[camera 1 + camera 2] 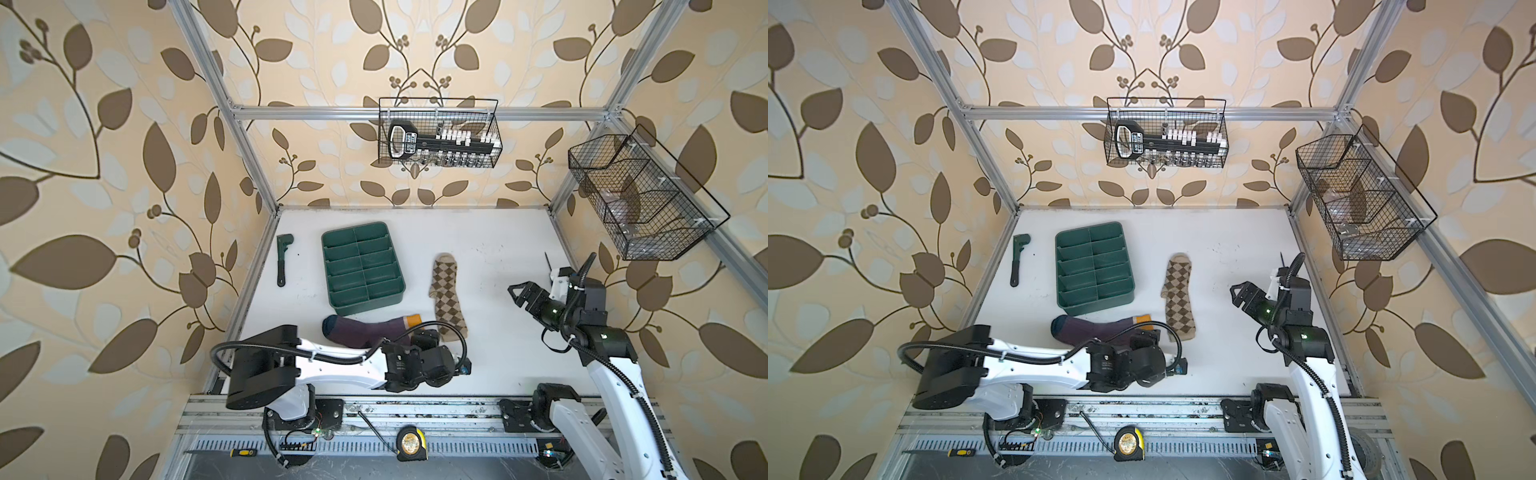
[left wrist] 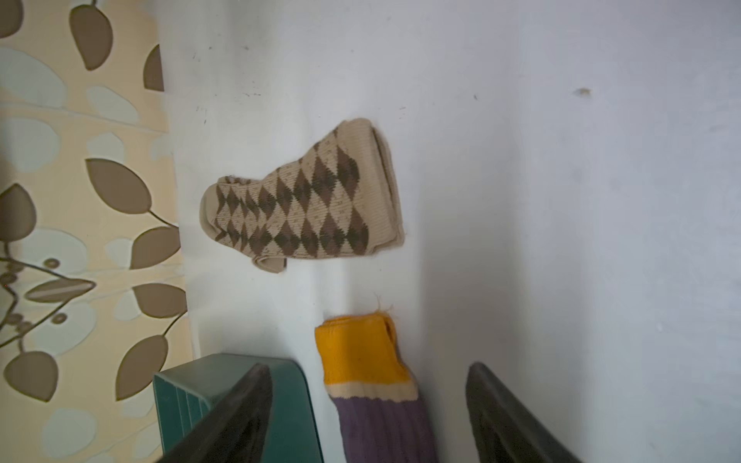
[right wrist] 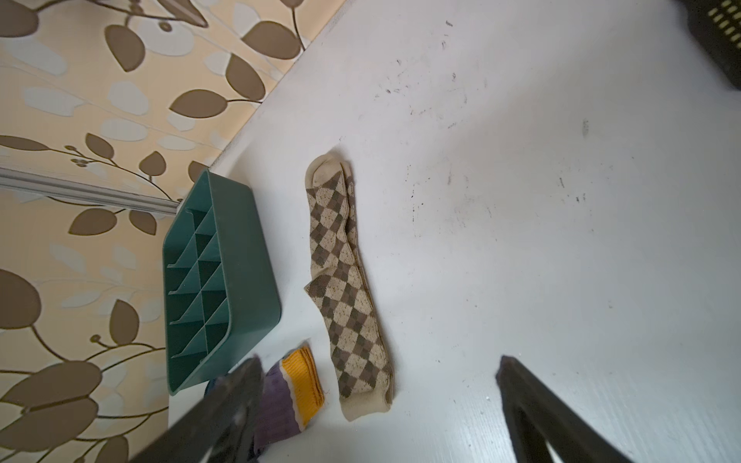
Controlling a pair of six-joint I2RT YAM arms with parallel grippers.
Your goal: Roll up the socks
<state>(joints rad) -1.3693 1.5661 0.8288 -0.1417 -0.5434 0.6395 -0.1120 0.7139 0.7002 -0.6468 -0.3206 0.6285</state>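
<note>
No text reads clearly: the white label on the black tool holder (image 1: 409, 141) in the wire basket (image 1: 383, 124) and the tape measure (image 1: 411, 444) face are too blurred.

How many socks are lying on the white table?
2. The purple sock lies at the front, partly hidden by the left arm; the argyle sock lies right of the green tray.

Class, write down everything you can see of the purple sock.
The purple sock is ribbed knit with a navy toe and heel, a cream stripe and a yellow cuff. It lies flat on the table, beside the green tray, cuff short of the checked sock. The open left gripper straddles it.
</note>
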